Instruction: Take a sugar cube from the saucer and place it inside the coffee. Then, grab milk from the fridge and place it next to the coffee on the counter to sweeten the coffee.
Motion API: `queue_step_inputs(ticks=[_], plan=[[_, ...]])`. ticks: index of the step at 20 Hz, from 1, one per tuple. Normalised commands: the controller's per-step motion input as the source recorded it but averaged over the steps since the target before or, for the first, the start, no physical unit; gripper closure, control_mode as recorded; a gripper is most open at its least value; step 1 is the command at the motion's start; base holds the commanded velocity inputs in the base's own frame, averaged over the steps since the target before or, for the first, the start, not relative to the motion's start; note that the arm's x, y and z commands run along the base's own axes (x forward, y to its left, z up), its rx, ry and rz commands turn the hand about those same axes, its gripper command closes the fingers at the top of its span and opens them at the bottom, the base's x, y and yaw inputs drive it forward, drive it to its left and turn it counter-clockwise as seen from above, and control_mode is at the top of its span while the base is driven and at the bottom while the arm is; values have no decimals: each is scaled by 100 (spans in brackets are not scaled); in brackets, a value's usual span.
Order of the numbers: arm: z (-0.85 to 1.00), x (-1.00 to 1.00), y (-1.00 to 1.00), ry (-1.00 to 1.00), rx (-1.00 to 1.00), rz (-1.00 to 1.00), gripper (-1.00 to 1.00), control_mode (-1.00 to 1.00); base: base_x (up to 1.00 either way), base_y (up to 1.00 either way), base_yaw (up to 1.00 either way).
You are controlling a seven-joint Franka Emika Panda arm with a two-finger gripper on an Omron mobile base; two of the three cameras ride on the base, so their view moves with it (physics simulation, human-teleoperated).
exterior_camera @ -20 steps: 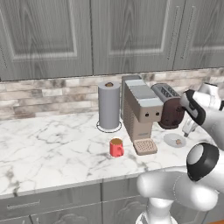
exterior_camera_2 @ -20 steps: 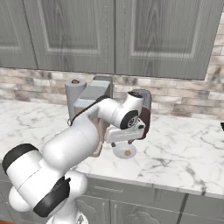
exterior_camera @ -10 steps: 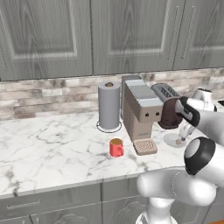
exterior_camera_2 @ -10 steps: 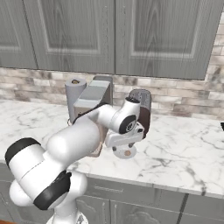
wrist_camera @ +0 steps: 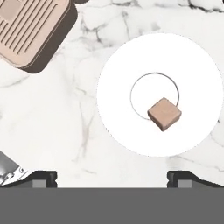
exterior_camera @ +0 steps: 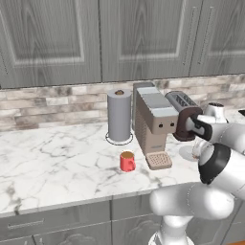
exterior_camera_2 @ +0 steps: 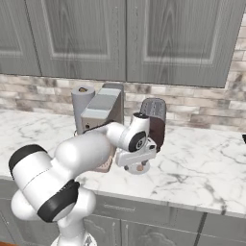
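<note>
Left base view
- Counter [exterior_camera: 52, 158]: white marble with grey veins, across the middle of the frame, grey cabinets above and below.
- Coffee [exterior_camera: 127, 161]: red mug with brown liquid, just below centre, on the counter left of the coffee machine's drip tray.
- Coffee machine [exterior_camera: 152, 122]: tan and grey, right of centre, with the paper towel roll [exterior_camera: 119, 116] just to its left.
- Toaster [exterior_camera: 183, 114]: dark brown, right of the machine.
- Saucer [exterior_camera: 187, 153]: pale round plate at mid right, partly hidden by the white arm.
- Gripper: the hand hangs over the saucer at the right edge; the jaws cannot be made out here.

Right base view
- Arm: fills the lower left, reaching to the frame's centre.
- Gripper [exterior_camera_2: 140, 166]: pointing down just over the saucer [exterior_camera_2: 139, 169], centre of the frame, in front of the toaster [exterior_camera_2: 154, 120].
- Coffee machine [exterior_camera_2: 101, 113]: upper left of centre, the paper towel roll [exterior_camera_2: 81, 103] beside it.

Hand view
- Saucer [wrist_camera: 127, 131]: white disc, centre right, on the marble counter [wrist_camera: 65, 127].
- Sugar cube [wrist_camera: 164, 113]: small tan block lying on the saucer, on the lower right edge of its inner ring.
- Drip tray [wrist_camera: 33, 30]: ribbed tan corner at upper left.
- Gripper [wrist_camera: 112, 177]: jaws spread wide, the dark fingertips [wrist_camera: 43, 177] at bottom left and bottom right, holding nothing; the cube lies above them, apart from both.
</note>
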Motion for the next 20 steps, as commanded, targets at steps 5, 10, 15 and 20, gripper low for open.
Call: queue_step_inputs(ticks=[5, 10, 15, 20], plan=[[-18, 12, 0, 0, 0, 0, -100, -100, 0, 0, 0], [-14, 12, 0, 0, -1, 0, -100, -100, 0, 0, 0], [-12, 12, -7, 0, 0, 0, -100, -100, 0, 0, 0], [-10, 14, -7, 0, 0, 0, -100, -100, 0, 0, 0]])
